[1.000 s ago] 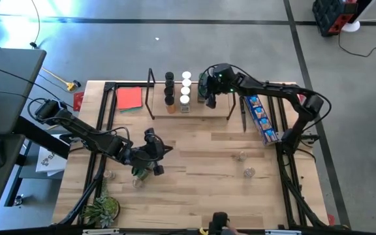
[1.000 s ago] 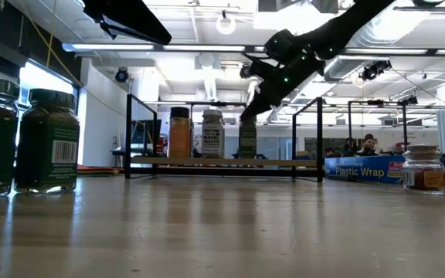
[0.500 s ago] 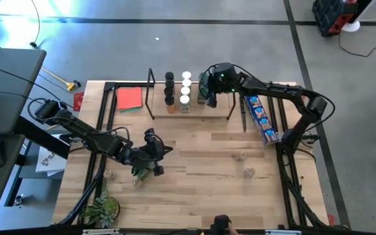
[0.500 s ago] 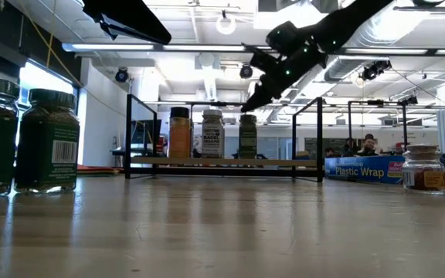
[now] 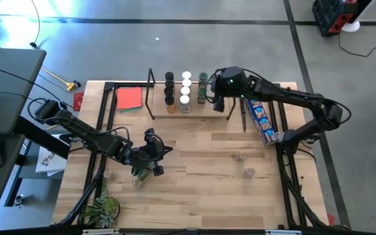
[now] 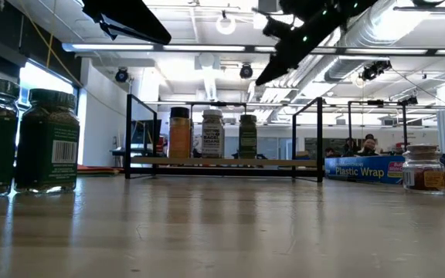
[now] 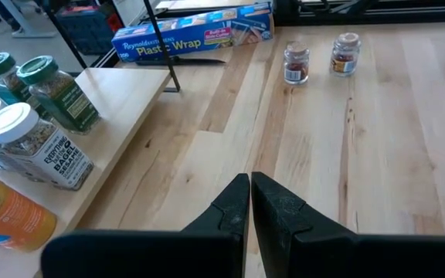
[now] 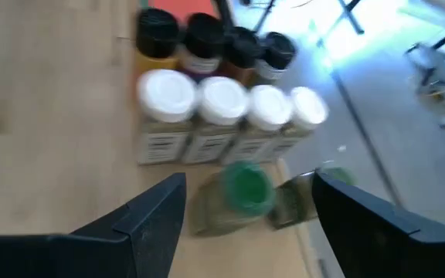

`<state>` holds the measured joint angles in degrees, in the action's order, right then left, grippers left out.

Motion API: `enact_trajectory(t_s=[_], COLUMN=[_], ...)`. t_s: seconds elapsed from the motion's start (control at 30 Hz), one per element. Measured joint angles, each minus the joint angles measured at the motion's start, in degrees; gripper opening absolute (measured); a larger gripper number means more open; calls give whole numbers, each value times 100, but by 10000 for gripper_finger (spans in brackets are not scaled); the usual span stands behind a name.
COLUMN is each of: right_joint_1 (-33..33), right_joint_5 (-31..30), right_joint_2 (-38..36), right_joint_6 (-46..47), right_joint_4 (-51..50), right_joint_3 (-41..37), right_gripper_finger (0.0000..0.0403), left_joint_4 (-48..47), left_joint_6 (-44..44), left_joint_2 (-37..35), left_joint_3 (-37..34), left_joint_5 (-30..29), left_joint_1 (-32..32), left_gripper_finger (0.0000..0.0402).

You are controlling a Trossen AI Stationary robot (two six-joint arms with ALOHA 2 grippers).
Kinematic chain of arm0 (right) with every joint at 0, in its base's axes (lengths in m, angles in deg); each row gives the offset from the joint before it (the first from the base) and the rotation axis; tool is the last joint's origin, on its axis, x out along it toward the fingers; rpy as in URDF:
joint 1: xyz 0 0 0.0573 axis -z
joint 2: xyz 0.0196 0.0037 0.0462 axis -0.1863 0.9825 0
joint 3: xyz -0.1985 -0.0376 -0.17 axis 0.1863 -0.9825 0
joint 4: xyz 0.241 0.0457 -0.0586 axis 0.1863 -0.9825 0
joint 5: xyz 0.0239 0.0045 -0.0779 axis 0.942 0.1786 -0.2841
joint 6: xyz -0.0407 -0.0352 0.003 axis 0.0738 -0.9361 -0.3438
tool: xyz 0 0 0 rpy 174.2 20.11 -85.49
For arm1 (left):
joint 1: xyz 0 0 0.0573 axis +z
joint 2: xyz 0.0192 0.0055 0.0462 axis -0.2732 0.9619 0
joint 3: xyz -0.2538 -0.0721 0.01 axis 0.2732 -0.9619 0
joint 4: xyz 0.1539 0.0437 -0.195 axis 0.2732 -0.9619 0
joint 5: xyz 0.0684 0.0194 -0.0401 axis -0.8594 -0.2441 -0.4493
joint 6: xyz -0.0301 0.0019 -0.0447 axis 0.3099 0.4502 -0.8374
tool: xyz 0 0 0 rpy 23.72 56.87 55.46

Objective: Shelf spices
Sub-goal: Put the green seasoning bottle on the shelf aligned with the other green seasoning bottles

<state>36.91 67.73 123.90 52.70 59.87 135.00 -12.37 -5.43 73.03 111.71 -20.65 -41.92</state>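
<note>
Nearest you in the low view, two green-lidded jars [image 6: 46,139] stand at the table's left front, and behind them your left gripper [image 5: 150,145] hangs high over the boards with its fingers [image 7: 234,210] pressed together and nothing between them. Past it, two small jars [image 7: 319,60] of red spice stand loose on the tabletop [image 5: 201,163] toward the right side, near the blue plastic-wrap box [image 5: 261,117]. Farther back sits the shelf [image 5: 222,112], carrying a row of black-lidded jars [image 8: 207,37], a row of white-lidded jars [image 8: 230,100] beside it, and two green-lidded spices [image 8: 247,189] next in line. Your right gripper [image 5: 218,98] hangs above the shelf just beside those green jars, fingers [image 8: 153,216] spread wide and empty. At the shelf's left end a flat red square [image 5: 129,98] lies on the table.
</note>
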Motion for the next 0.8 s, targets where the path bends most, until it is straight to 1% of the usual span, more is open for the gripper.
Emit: enact_trajectory(t_s=[0.07, 0.13, 0.2, 0.23, 0.33, 0.43, 0.63, 0.7, 0.8], right_joint_1=[-120, -205, -267, -300, -314, -310, -295, -293, -256], right_joint_5=[283, 795, 1113, 1137, 1146, 1136, 900, 727, 478], right_joint_2=[-129, -131, -11, 79, 358, 637, 1157, 1339, 1533], right_joint_6=[218, 344, 393, 462, 659, 804, 1032, 1005, 1004], right_joint_4=[-369, -763, -790, -697, -182, 536, 1802, 2035, 2090], right_joint_3=[0, -11, -189, -319, -689, -963, -1062, -1062, -1062], right_gripper_finger=[275, 274, 267, 261, 232, 191, 108, 88, 67], left_joint_4=[1, 8, 21, 38, 49, 44, 44, 42, 39], left_joint_6=[0, 2, 0, 0, -1, 0, 0, 0, -44], left_joint_2=[0, 0, 0, 0, 0, 0, 0, 0, 0], left_joint_3=[0, 0, 0, 0, 0, 0, 0, 0, 0], left_joint_5=[-4, -19, -21, -21, -23, -21, -23, -23, -23], left_joint_1=[0, 0, 0, 0, 0, 0, -1, -2, 0], left_gripper_finger=[14, 14, 14, 14, 14, 14, 14, 14, 14])
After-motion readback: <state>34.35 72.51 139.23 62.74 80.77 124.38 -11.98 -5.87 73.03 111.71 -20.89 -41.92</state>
